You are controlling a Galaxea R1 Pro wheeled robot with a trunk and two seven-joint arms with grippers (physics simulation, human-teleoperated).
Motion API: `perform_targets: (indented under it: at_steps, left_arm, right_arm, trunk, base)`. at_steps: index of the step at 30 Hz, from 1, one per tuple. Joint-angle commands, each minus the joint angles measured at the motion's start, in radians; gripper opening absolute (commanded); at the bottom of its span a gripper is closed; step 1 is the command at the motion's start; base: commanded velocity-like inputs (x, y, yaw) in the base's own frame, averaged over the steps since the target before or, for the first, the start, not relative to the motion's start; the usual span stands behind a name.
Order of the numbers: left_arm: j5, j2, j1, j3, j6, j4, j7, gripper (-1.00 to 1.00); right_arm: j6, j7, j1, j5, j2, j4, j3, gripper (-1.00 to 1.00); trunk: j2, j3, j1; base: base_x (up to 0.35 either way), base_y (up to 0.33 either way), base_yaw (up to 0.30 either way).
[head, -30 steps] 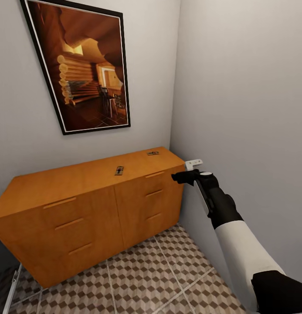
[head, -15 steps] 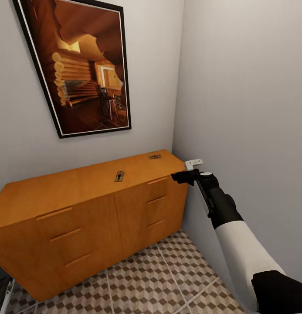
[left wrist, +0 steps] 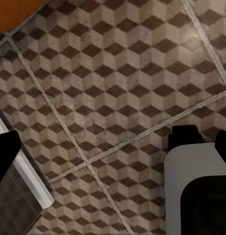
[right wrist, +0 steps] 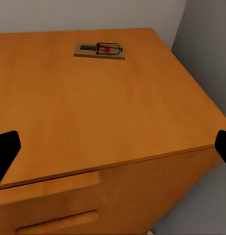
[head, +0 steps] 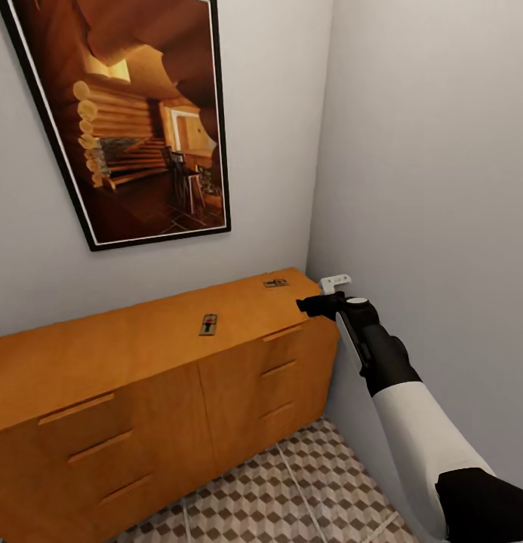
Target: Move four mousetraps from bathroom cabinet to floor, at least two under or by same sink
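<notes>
The orange-brown cabinet (head: 163, 377) stands against the wall with its drawers closed. Two mousetraps lie on its top: one near the middle (head: 208, 324), one by the far right corner (head: 275, 283). My right gripper (head: 306, 305) hovers in front of the cabinet, just short of its right front corner. In the right wrist view the gripper (right wrist: 113, 152) is open with nothing between its fingers, and a mousetrap (right wrist: 100, 50) with a red mark lies ahead on the cabinet top (right wrist: 93, 112). My left gripper (left wrist: 113, 152) is open above the cube-patterned bathroom floor (left wrist: 108, 83).
A large framed picture (head: 133, 121) hangs above the cabinet. A grey side wall (head: 435, 173) runs close along my right arm. The patterned floor (head: 291, 490) shows in front of the cabinet. Parts of my own base (left wrist: 196, 191) show in the left wrist view.
The whole head view has shifted: the cabinet and picture now sit further left and look closer, so the camera moved toward the corner. My right arm holds the same pose.
</notes>
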Motion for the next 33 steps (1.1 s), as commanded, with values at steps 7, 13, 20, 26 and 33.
perform_targets:
  at_steps: [7, 13, 20, 26, 33]
  left_arm:
    - [0.009, -0.001, 0.0, -0.008, -0.005, 0.004, 0.0, 1.0]
    - [0.009, -0.002, 0.001, -0.008, -0.004, 0.003, 0.002, 1.0]
    - [0.009, -0.006, 0.006, -0.008, 0.002, 0.004, 0.003, 1.0]
    - [0.008, -0.008, 0.02, -0.008, 0.033, 0.004, 0.002, 1.0]
    - [0.008, -0.008, 0.027, -0.008, 0.043, 0.004, 0.001, 1.0]
  right_arm:
    - [0.004, 0.007, -0.001, 0.011, -0.003, -0.001, -0.001, 1.0]
    - [-0.001, 0.007, 0.0, 0.011, -0.004, -0.001, -0.001, 1.0]
    - [-0.001, 0.007, 0.0, 0.011, -0.002, -0.001, -0.001, 1.0]
    - [-0.002, 0.007, 0.0, 0.011, -0.001, 0.0, -0.001, 1.0]
    - [-0.021, 0.012, 0.0, 0.009, -0.001, 0.0, 0.0, 1.0]
  trunk:
    - [-0.001, -0.001, 0.001]
    - [-0.001, -0.001, 0.001]
    - [-0.001, -0.001, 0.001]
    - [-0.001, -0.001, 0.001]
    - [-0.001, -0.001, 0.001]
  base:
    - [0.333, 0.009, 0.0]
    - [0.335, 0.001, 0.0]
    - [0.332, 0.0, 0.0]
    - [0.196, 0.0, 0.0]
    - [0.035, 0.0, 0.0]
